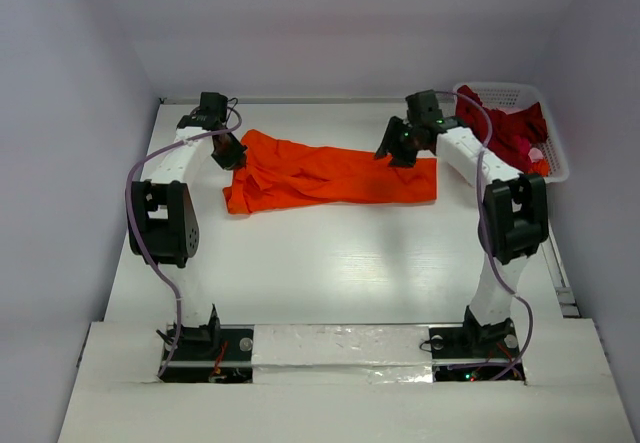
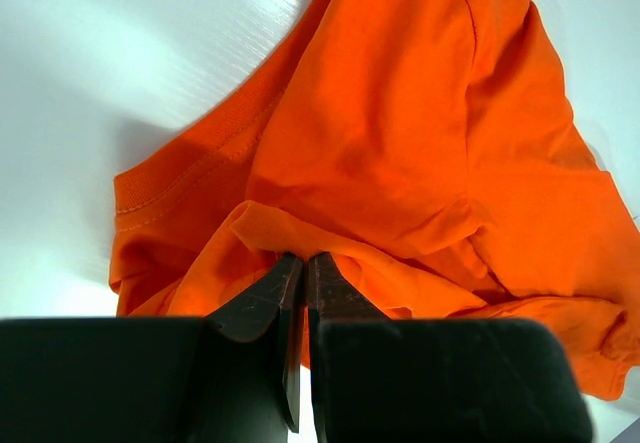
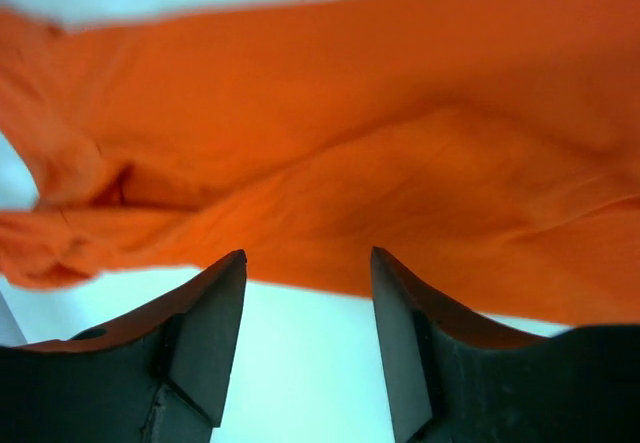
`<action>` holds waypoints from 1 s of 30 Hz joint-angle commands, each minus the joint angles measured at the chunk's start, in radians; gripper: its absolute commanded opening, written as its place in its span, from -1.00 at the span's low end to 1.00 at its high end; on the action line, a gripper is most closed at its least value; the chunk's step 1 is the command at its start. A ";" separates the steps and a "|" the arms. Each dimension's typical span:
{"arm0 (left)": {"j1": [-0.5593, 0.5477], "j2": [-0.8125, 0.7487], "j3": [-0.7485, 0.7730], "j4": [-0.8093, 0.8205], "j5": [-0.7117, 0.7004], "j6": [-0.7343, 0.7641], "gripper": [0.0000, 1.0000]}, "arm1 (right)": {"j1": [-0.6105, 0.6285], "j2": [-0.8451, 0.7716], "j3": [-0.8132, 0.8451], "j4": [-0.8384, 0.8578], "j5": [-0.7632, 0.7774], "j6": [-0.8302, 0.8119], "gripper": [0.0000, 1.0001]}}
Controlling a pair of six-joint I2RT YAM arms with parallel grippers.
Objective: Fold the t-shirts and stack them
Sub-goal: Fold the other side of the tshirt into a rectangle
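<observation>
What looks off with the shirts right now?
The orange tee is bunched and creased at its left end, where the shut left gripper pinches a fold. The red tee lies crumpled in the basket, unfolded.

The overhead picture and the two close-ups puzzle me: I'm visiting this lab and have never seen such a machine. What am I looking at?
The overhead picture comes from a fixed camera above and behind two robot arms bolted to a white table. Each arm ends in a two-fingered hand with its own small camera, and those give the two close-ups. An orange t-shirt lies crumpled across the table. The left hand is closed, apparently pinching a fold at one end of it. The right hand hovers open over the other end, holding nothing. At the far right stands a white basket with a dark red t-shirt inside.
</observation>
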State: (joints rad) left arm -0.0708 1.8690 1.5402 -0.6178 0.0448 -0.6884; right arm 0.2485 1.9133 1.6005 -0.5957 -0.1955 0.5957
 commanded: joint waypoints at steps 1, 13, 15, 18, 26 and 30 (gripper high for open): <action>0.005 -0.024 0.052 -0.003 -0.002 0.006 -1.00 | 0.049 -0.046 -0.048 0.010 -0.019 -0.014 -0.01; 0.005 -0.039 0.047 -0.011 -0.002 0.003 -1.00 | 0.072 0.047 -0.030 0.010 -0.045 -0.007 -0.77; 0.005 -0.037 0.049 -0.014 0.003 0.003 -1.00 | 0.072 0.062 -0.011 0.002 -0.048 -0.010 -0.77; 0.005 -0.044 0.051 -0.016 0.017 0.000 -1.00 | 0.072 0.099 0.027 -0.018 -0.055 -0.017 -1.00; 0.005 -0.048 0.060 -0.022 0.029 0.001 -1.00 | 0.072 0.191 0.116 -0.049 -0.070 -0.025 -1.00; 0.005 -0.042 0.066 -0.026 0.049 0.000 -1.00 | 0.072 0.216 0.130 -0.049 -0.074 -0.016 -1.00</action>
State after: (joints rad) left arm -0.0708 1.8690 1.5604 -0.6296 0.0750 -0.6891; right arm 0.3206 2.1147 1.6810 -0.6300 -0.2501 0.5877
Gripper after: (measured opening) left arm 0.006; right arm 0.010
